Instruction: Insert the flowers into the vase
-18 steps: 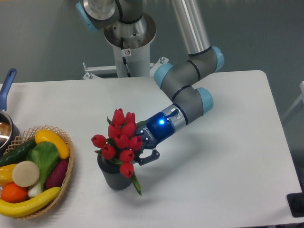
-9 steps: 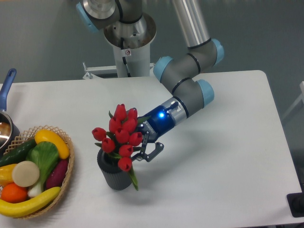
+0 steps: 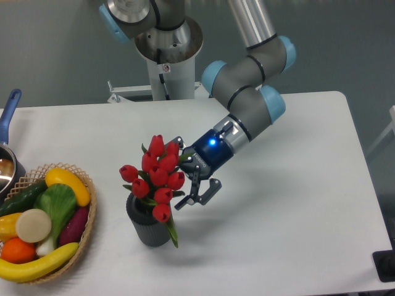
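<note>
The flowers point(image 3: 155, 177), a bunch of red tulip buds with green leaves, stand with their stems down in the vase point(image 3: 148, 226), a dark grey ribbed cylinder left of the table's middle. One green leaf hangs over the vase's right side. My gripper point(image 3: 188, 174) is just right of the buds, tilted down toward them. Its fingers are spread wide apart and hold nothing; the lower finger point(image 3: 202, 193) is clear of the bunch.
A wicker basket point(image 3: 81, 242) of toy fruit and vegetables sits at the left front. A pot with a blue handle point(image 3: 8, 114) pokes in at the left edge. The arm's base point(image 3: 166, 61) stands behind the table.
The gripper has opened and let go of the flowers, then drawn back up and to the right. The bunch has settled upright in the vase.
</note>
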Controlling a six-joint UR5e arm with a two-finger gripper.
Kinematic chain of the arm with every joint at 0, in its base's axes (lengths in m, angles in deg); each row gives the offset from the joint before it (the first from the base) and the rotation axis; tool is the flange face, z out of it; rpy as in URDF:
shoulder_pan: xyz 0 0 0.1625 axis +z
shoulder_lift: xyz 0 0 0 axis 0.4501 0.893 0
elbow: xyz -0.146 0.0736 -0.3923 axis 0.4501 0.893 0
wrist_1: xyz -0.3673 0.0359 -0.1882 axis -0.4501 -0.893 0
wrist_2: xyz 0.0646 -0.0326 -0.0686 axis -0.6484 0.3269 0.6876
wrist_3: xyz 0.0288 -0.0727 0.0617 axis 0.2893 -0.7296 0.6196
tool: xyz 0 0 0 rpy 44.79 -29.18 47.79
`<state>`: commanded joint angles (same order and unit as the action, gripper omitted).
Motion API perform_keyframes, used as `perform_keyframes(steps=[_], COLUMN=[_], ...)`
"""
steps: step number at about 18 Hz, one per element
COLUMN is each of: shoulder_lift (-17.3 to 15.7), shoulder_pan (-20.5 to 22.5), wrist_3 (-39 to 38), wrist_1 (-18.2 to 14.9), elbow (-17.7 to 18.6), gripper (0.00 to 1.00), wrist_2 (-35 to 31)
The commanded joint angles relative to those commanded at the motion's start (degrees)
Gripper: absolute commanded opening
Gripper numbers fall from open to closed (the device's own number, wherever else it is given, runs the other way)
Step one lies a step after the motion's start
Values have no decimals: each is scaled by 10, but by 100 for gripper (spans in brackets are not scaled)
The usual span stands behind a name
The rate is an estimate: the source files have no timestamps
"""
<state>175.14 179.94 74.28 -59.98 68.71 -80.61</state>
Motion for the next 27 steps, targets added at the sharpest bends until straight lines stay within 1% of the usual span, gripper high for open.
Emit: perform_keyframes(steps=[4,7,9,12,16,17,18,20,21,23,24,27], shoulder_lift=[-39,-64,-77,-112,-139,-149,-156,-165,-169,-177,-179,-188], shoulder_pan=[10,19,28,49,78,87,97,102,102,103,104,120], wrist_3=[-3,-5,-5,-5,-4,-3,0,6,17,68,96,180], wrist_1=[-1,-2,-1,-4,-13,-20,-33,-64,-66,-78,-93,-161], elbow=[-33,-43,-42,-40,-41,-44,-49,-65,-67,-62,-66,-80], gripper=[100,100,100,100,100,100,100,100,100,100,100,100], wrist_2=[-139,-268,-300,-316,-347,-355,-364,-385,-398,-434,-448,-473])
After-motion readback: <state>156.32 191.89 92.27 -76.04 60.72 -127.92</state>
